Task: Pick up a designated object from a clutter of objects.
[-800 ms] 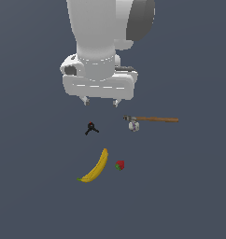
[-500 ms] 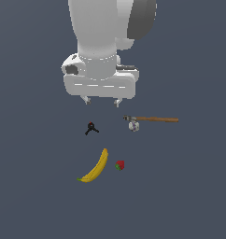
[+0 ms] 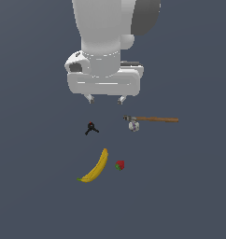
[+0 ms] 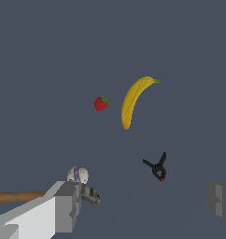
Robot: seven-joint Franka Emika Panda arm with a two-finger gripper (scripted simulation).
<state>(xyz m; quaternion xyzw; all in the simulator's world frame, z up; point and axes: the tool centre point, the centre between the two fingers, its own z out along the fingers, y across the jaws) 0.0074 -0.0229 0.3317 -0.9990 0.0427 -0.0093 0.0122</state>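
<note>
Below, banana (image 3: 95, 168) lies at exterior view's lower centre, strawberry (image 3: 119, 165) just beside; jaws held apart, nothing gripped

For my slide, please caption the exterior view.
Open gripper hovers above banana, strawberry, clamp and hammer.

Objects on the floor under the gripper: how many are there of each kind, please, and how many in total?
Banana: 1
Strawberry: 1
Hammer: 1
Small black-and-red clamp: 1
Small white object: 1
Total: 5
</note>
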